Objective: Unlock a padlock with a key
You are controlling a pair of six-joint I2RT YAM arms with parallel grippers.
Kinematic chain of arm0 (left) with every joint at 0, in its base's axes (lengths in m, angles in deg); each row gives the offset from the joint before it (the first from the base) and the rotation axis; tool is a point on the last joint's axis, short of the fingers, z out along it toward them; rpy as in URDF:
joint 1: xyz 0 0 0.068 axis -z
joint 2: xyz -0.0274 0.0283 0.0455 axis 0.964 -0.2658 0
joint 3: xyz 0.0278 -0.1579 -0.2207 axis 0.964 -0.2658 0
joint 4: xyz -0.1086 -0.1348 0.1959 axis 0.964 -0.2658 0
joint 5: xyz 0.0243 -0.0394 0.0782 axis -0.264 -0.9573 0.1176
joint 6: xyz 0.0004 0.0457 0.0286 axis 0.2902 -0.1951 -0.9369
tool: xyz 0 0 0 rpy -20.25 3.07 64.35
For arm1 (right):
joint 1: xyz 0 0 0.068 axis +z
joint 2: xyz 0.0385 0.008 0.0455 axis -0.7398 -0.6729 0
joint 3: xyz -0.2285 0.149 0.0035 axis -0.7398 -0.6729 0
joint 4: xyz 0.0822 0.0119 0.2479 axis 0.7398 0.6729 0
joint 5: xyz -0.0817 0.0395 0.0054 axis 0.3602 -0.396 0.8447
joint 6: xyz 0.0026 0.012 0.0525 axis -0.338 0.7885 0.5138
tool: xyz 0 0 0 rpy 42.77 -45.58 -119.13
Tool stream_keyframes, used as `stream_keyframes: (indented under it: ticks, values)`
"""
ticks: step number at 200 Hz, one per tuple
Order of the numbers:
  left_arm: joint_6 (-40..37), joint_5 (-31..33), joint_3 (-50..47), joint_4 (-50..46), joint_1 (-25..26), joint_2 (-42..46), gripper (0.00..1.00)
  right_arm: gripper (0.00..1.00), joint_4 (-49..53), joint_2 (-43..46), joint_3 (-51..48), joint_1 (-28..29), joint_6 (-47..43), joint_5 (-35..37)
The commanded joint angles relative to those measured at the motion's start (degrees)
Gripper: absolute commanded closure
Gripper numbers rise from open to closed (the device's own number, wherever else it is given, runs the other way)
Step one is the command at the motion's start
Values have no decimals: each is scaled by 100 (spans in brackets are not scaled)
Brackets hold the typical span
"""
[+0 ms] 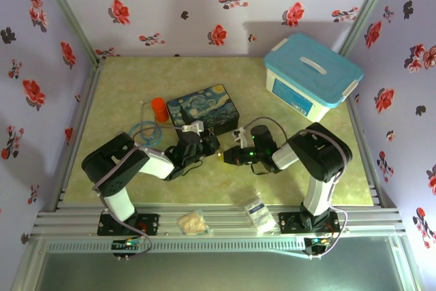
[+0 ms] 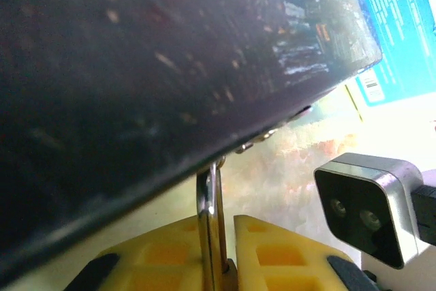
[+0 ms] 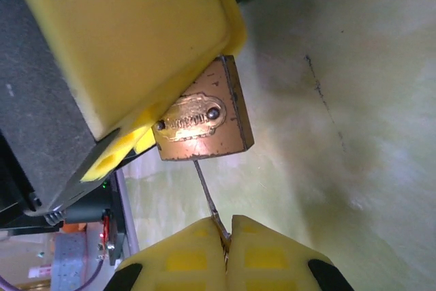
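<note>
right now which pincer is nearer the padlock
Left. The left pincer is clamped on the padlock itself. The right pincer stands apart from it, gripping the key, whose blade reaches the padlock's body.

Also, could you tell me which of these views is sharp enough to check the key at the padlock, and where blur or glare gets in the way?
Right wrist: padlock and key crisp, evenly lit. Left wrist: box a dark close-up blur, far right washed out, shackle fairly clear. Top: both too small to judge.
</note>
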Motion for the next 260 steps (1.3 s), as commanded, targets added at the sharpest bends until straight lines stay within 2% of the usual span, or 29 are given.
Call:
stream_keyframes:
  ticks: [1,25,58,93,139,173,223,260]
  values:
    - [149,-55,-80,768,-28,-99,90,100,-1002,-69,-93,-42,410,-228]
    - [170,-58,-131,890,-31,-104,93,100,-902,-98,-113,-98,380,-253]
    - [326,-105,-241,1240,-30,-156,94,100,-2425,-696,-208,-397,1384,-517]
    - [396,-98,-251,1322,-39,-232,94,100,-2982,-930,-339,-402,1551,-584]
    - [396,-101,-179,1309,-57,-291,94,100,-1669,-442,-465,-381,853,-599]
    - [438,-107,-160,1319,-57,-242,94,100,-1170,-360,-389,-351,734,-621]
    - [456,-184,-124,1303,-57,-188,94,100,-1848,-732,-176,-218,1226,-702]
    - [549,-237,-109,1435,-18,-289,94,100,-1752,-823,-41,-218,1243,-698]
